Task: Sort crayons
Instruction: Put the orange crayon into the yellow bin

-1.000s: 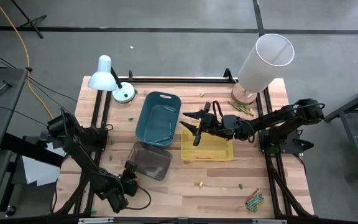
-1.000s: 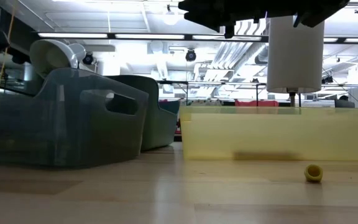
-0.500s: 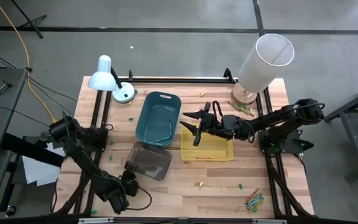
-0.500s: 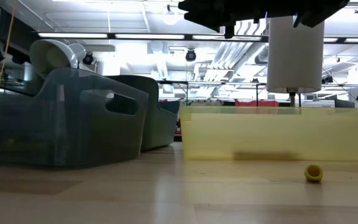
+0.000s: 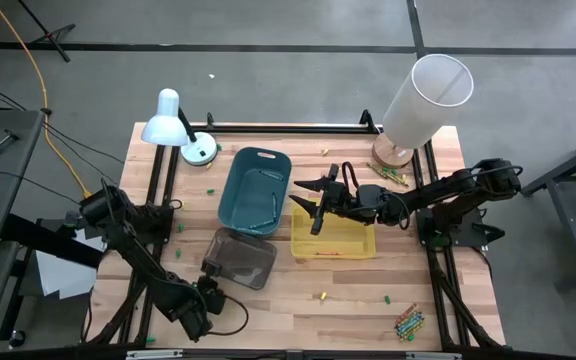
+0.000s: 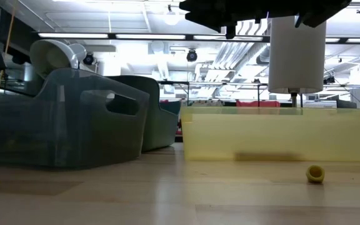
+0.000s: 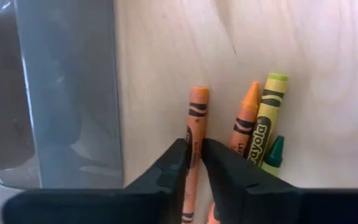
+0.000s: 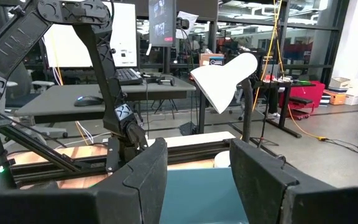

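Note:
My left gripper (image 5: 210,287) is at the table's near edge, beside the grey bin's (image 5: 240,258) near-left corner, shut on an orange crayon (image 7: 194,134). Beside that crayon lie another orange crayon (image 7: 245,121), a yellow-green one (image 7: 268,118) and a green one (image 7: 273,151) on the wood. My right gripper (image 5: 308,200) is open and empty above the gap between the teal bin (image 5: 256,190) and the yellow bin (image 5: 333,235). More crayons lie in a heap at the near right (image 5: 408,322) and by the white cylinder's foot (image 5: 396,177). My left gripper pinches the orange crayon's paper-wrapped shaft (image 7: 192,149) between its two fingers (image 7: 176,165), which lie along the crayon. The crayon's flat end (image 7: 198,93) sticks out ahead of the fingertips, close to the grey bin's wall (image 7: 73,93). Whether the crayon rests on the wood, I cannot tell.
A white desk lamp (image 5: 173,120) stands at the far left and a tilted white cylinder (image 5: 423,95) at the far right. Small yellow and green bits (image 5: 321,296) lie on the near table. In the low view the yellow bit (image 6: 315,174) lies before the yellow bin (image 6: 274,134).
My left arm has shifted a little toward the table's right edge beside the grey bin. My right gripper has kept still.

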Robot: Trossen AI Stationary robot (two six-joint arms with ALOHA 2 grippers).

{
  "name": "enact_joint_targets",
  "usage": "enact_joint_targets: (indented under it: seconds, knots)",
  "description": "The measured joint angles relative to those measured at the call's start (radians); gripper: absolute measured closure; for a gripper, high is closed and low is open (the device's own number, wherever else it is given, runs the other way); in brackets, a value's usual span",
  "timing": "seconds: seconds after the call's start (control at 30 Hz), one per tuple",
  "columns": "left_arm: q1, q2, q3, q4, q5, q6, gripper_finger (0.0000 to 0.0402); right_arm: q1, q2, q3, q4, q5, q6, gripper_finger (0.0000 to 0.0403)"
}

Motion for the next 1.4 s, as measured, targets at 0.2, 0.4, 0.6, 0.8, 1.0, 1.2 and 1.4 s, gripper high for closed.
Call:
enact_joint_targets:
  seconds: [0.2,0.4,0.6,0.8,1.0,1.2,1.4]
  knots:
    - [0.007,-0.001,0.0,0.001,0.002,0.017,0.0396,0.0,0.0,0.0,0.0,0.0,0.0,0.0236]
    - [0.009,-0.04,-0.006,0.004,0.025,0.024,0.04,0.0,0.0,0.0,0.0,0.0,0.0,0.0236]
    - [0.007,-0.177,-0.006,-0.015,-0.007,0.007,0.0401,0.0,0.0,0.0,-0.001,0.0,0.0,0.0236]
    - [-0.002,-0.367,-0.005,-0.015,-0.217,0.045,0.0401,0.0,0.0,0.0,-0.001,0.0,0.0,0.0236]
    - [0.018,-0.522,-0.016,0.075,-0.538,0.248,0.0401,0.0,0.0,0.0,-0.003,0.0,0.001,0.0236]
    - [0.179,-0.649,-0.22,0.566,-0.416,0.554,0.0401,0.0,0.0,0.0,-0.003,0.0,0.001,0.0236]
    - [0.412,-0.686,-0.504,1.224,-0.168,0.758,0.0401,0.0,0.0,0.0,-0.005,-0.001,0.001,0.0236]
